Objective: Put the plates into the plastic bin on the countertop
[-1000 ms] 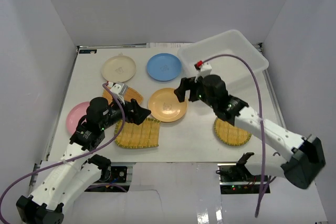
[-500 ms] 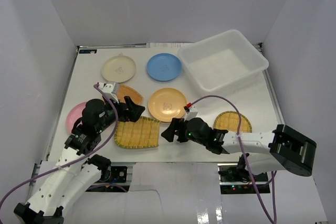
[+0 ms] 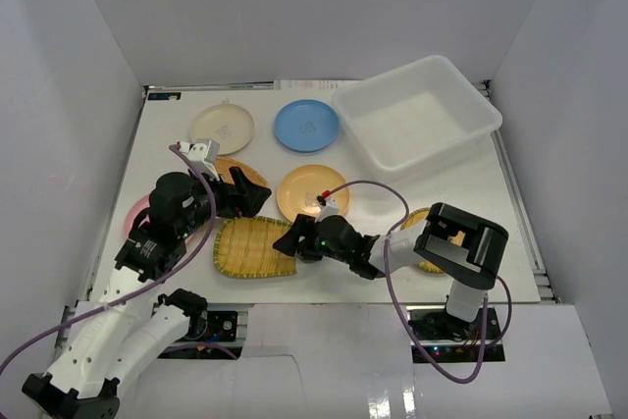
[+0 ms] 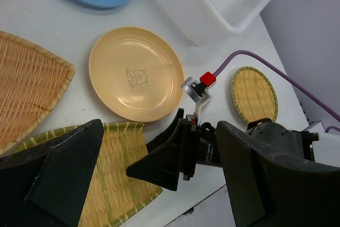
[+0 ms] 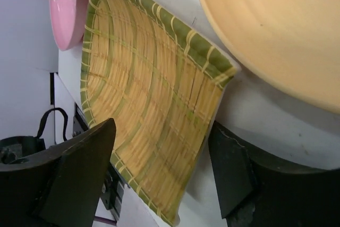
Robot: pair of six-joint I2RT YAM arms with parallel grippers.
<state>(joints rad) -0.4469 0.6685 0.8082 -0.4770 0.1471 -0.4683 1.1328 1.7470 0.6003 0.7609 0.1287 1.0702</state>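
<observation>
The square bamboo tray [image 3: 253,247] lies on the countertop [image 3: 363,203] near the front. My right gripper [image 3: 290,240] is low at its right edge; in the right wrist view the tray [image 5: 154,99] reaches in between the open fingers of the gripper [image 5: 159,184], which do not touch it. My left gripper [image 3: 251,199] hovers open above the fan-shaped tray [image 3: 238,173], holding nothing. The orange plate [image 3: 310,191], blue plate [image 3: 306,125] and cream plate [image 3: 222,128] lie flat. The pink plate [image 3: 135,213] is mostly hidden by the left arm. The plastic bin [image 3: 417,123] holds nothing.
A round bamboo tray [image 3: 424,238] lies at the front right, partly behind the right arm. Grey walls close in the countertop on three sides. The right arm's purple cable [image 3: 378,193] loops over the countertop beside the orange plate [image 4: 135,75].
The right arm swung from beside the bin down to the front, reaching the square tray's right edge, with its jaws narrowing slightly. The left gripper drew back a little towards the far left.
</observation>
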